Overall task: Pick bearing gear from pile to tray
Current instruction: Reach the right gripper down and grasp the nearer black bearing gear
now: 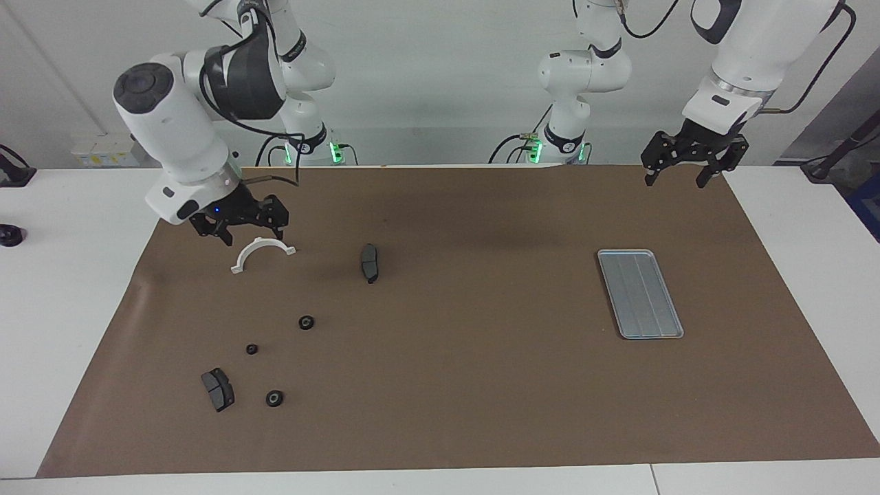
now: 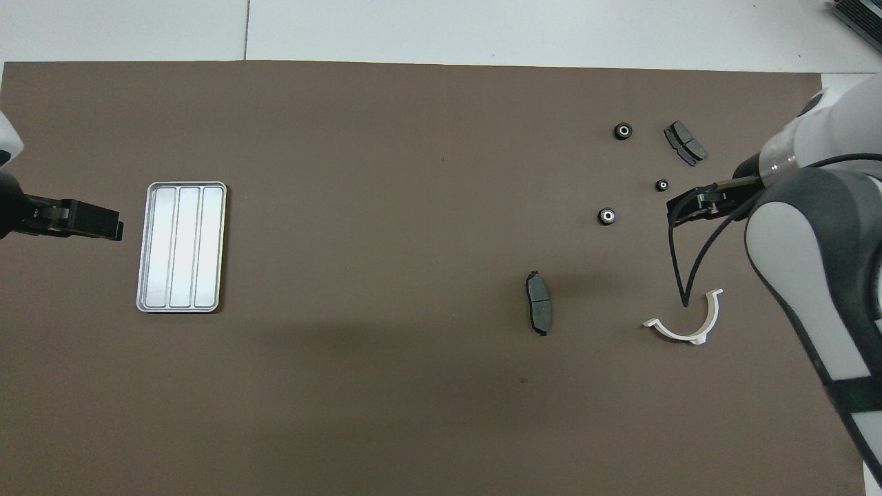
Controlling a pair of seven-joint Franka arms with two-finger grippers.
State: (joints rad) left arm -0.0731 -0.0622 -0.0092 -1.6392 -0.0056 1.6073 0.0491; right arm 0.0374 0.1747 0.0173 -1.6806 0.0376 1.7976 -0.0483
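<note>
The pile lies on the brown mat at the right arm's end: a white half-ring bracket (image 1: pixel 261 253) (image 2: pixel 685 320), two dark brake pads (image 1: pixel 370 262) (image 1: pixel 218 389) and three small black round gears (image 1: pixel 306 322) (image 1: pixel 252 349) (image 1: pixel 275 398). In the overhead view the gears sit apart (image 2: pixel 607 216) (image 2: pixel 662 184) (image 2: pixel 623 131). The silver tray (image 1: pixel 639 293) (image 2: pixel 181 246) lies empty toward the left arm's end. My right gripper (image 1: pixel 253 234) (image 2: pixel 679 210) is open and empty, raised over the mat by the bracket. My left gripper (image 1: pixel 676 180) (image 2: pixel 114 227) is open and empty, raised beside the tray.
The brown mat (image 1: pixel 467 385) covers most of the white table. One brake pad (image 2: pixel 539 312) lies apart from the other parts, toward the middle. A black cable (image 2: pixel 679 262) hangs from the right arm over the bracket.
</note>
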